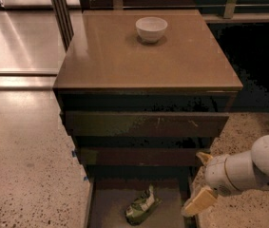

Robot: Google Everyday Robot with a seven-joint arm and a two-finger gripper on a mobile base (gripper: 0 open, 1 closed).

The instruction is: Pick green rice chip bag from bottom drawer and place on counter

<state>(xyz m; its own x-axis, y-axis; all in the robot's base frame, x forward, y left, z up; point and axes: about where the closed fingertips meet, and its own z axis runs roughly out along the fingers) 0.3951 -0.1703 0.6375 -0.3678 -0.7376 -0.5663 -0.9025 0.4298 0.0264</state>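
Note:
The green rice chip bag (142, 206) lies crumpled on the grey-brown floor of the pulled-out bottom drawer (108, 208), near its middle. My gripper (200, 180) is on a white arm coming in from the right. It hangs low by the drawer's right wall, to the right of the bag and apart from it. Its two tan fingers (198, 202) stand apart and hold nothing. The glossy tan counter (124, 61) tops the cabinet.
A white bowl (151, 28) stands at the back of the counter. Two wider dark-fronted drawers (143, 123) are partly pulled out above the bottom one. Speckled floor (24, 175) lies on both sides, and a metal post (60, 11) stands at the back left.

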